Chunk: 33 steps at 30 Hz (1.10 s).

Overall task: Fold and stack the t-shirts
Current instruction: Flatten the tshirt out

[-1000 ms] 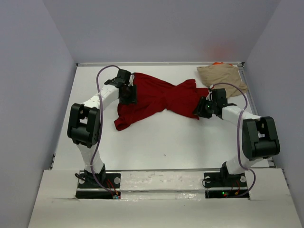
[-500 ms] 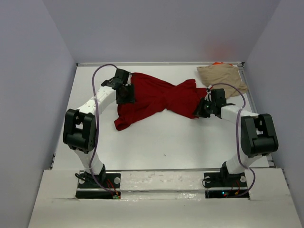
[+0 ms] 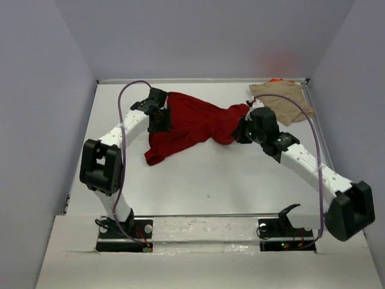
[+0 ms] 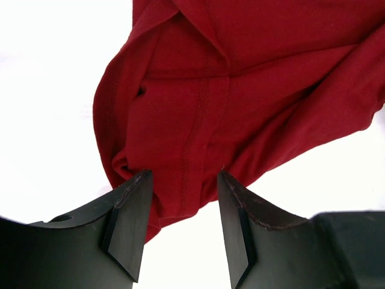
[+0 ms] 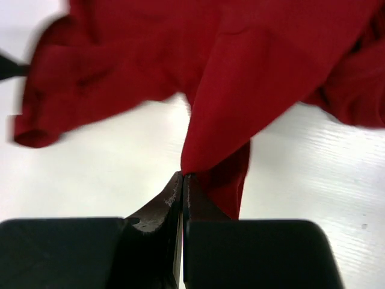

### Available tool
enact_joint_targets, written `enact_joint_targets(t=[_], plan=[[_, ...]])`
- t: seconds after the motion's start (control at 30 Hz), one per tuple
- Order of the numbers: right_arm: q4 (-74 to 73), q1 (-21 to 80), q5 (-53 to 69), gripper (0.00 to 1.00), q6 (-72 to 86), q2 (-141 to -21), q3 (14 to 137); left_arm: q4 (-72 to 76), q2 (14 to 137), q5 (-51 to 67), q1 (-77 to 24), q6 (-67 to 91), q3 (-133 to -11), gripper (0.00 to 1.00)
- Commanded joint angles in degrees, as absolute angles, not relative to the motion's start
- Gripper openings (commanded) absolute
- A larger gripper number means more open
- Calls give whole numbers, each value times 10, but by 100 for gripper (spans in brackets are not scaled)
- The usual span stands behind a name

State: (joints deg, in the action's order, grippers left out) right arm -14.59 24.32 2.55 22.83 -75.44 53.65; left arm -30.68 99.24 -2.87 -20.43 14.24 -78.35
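The dark red t-shirt point(image 3: 192, 123) lies crumpled across the back middle of the white table. My right gripper point(image 3: 239, 131) is at its right end, shut on a pinched fold of the red cloth point(image 5: 240, 72), which rises from the closed tips point(image 5: 182, 176). My left gripper point(image 3: 161, 120) hangs over the shirt's left edge. Its jaws stand open point(image 4: 183, 176), with a seamed hem of the red shirt point(image 4: 198, 108) beneath and between them. The tan t-shirt point(image 3: 281, 99) lies folded in the back right corner. A sliver of orange fabric point(image 3: 277, 80) shows behind it.
Grey walls close in the table at the back and on both sides. My right arm point(image 3: 307, 162) stretches diagonally across the table's right side. A metal rail point(image 3: 204, 215) runs along the near edge by the arm bases.
My right gripper has shut on the red shirt's right end and moved left with it, bunching the cloth; its arm has stretched out. The left arm has barely shifted.
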Motion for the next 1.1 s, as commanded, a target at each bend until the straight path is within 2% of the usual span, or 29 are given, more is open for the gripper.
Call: enact_joint_targets(t=[0.0,0.1,0.3,0.47,0.6,0.63,0.73,0.87,1.07], plan=[[-242,321,-124,0,269,-634,584,-315,943,-55,-214,141,-782,57],[-325,358,-196,0,308,-589,605,-312,940,-49,-220,139,-776,57],[-428,377,-217,0,366,-552,599,-320,924,-54,-241,141,-778,57],[-520,425,-293,0,454,-540,613,-340,911,-68,-252,134,-781,57],[-659,549,-376,0,565,-585,676,-353,897,-75,-256,134,-787,57],[-696,620,-426,0,637,-606,692,-355,895,-81,-257,134,-789,57],[-840,736,-482,0,802,-714,757,-361,894,-83,-257,131,-798,57],[-838,784,-460,0,857,-768,763,-363,880,-81,-262,128,-793,57],[-808,784,-419,0,903,-699,643,-362,857,-80,-262,127,-774,57]])
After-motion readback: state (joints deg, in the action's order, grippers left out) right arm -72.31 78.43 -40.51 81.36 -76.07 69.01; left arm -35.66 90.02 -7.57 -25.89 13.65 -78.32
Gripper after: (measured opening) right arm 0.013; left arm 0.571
